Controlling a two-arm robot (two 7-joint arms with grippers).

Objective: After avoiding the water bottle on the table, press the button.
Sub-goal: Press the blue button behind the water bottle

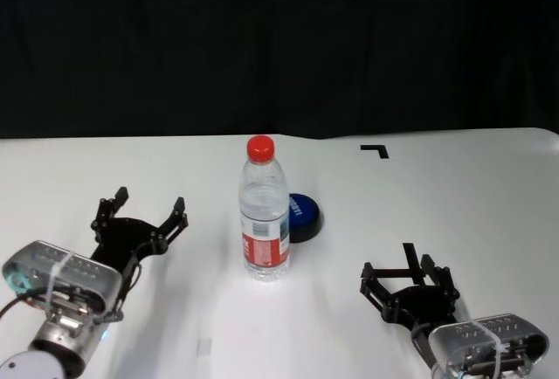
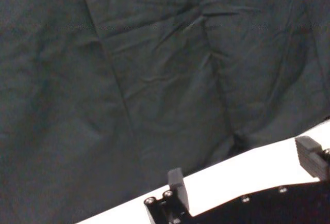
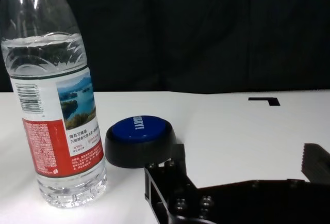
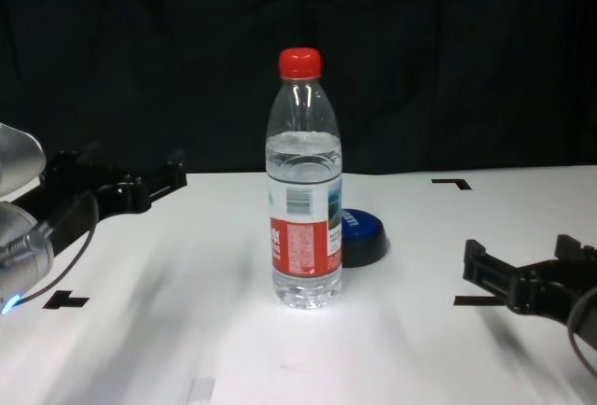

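The water bottle (image 1: 265, 213), clear with a red cap and a red, white and blue label, stands upright mid-table (image 1: 472, 204). It also shows in the chest view (image 4: 304, 209) and the right wrist view (image 3: 56, 105). The dark blue button (image 1: 305, 216) lies just behind and right of the bottle, partly hidden by it; it also shows in the chest view (image 4: 366, 235) and the right wrist view (image 3: 140, 135). My left gripper (image 1: 150, 202) is open and empty, left of the bottle. My right gripper (image 1: 403, 270) is open and empty, near and right of the button.
A black curtain closes off the far side of the table. Black corner marks lie at the back right (image 1: 376, 149), by the right gripper (image 4: 471, 300) and at the near left (image 4: 63, 300). The left wrist view shows only curtain, table edge and the left gripper's own fingertips (image 2: 176, 178).
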